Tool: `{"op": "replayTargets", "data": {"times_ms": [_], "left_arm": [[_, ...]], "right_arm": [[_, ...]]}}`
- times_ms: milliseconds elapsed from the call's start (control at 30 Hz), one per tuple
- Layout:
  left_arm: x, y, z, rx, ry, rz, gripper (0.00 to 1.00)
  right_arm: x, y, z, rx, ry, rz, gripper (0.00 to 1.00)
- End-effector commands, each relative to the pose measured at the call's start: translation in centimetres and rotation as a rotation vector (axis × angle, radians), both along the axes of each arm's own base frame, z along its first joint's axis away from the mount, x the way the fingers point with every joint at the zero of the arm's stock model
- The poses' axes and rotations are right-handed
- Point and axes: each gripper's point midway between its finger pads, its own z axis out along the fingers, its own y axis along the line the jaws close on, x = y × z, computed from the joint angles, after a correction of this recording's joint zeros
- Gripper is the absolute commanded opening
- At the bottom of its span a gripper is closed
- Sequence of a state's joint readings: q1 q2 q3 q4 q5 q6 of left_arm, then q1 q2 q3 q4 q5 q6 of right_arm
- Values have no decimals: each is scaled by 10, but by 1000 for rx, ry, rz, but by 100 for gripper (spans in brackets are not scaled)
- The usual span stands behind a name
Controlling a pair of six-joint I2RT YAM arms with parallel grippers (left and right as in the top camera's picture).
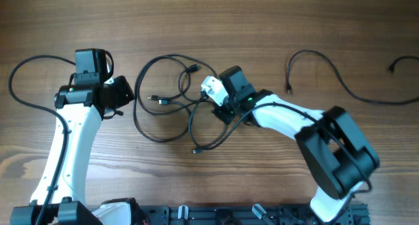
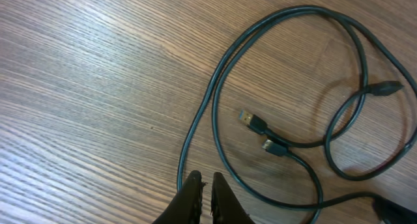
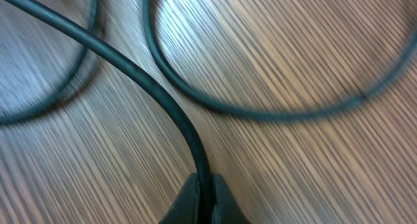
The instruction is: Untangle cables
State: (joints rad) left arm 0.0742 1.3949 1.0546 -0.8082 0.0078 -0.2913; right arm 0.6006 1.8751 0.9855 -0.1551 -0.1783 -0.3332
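My right gripper (image 3: 203,193) is clamped on one strand (image 3: 140,74) of the cables (image 1: 163,101); the fingertips meet around it with no gap showing. From the pinch the strand runs straight ahead of the fingertips, then bends away to the left of the wrist view. A second strand arcs across farther ahead, apart from the held one. The remainder of the tangle lies between my two hands, on the inner side of each gripper. My left gripper (image 2: 203,190) has its fingers together. In its wrist view one strand passes by the outer edge of a fingertip; it is not pinned, but I cannot tell whether it is touching. Two loose plugs (image 2: 253,122) lie ahead of the left fingertips and to their right, inside the loops. The right hand is the one that clearly has a grip, so in my judgement the next move belongs to it: draw the held strand back along its own axis, away from the loops and from the left hand. A separate cable (image 1: 344,86) lies well apart on the outer side of my right arm and needs no action.
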Motion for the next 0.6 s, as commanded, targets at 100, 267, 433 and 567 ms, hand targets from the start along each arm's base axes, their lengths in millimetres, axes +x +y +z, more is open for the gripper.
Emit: {"op": "replayTargets", "data": {"times_ms": [100, 267, 433, 567], "left_arm": [[0, -19, -3, -116, 4, -38, 22], [0, -37, 0, -210, -4, -89, 53], [1, -67, 11, -354, -39, -217, 100], [2, -80, 18, -440, -52, -223, 100]], "right_arm": [[29, -5, 159, 212, -338, -157, 4], [28, -17, 273, 404, -582, -223, 4], [15, -29, 332, 509, -715, -236, 4], [13, -42, 348, 520, -760, -291, 4]]}}
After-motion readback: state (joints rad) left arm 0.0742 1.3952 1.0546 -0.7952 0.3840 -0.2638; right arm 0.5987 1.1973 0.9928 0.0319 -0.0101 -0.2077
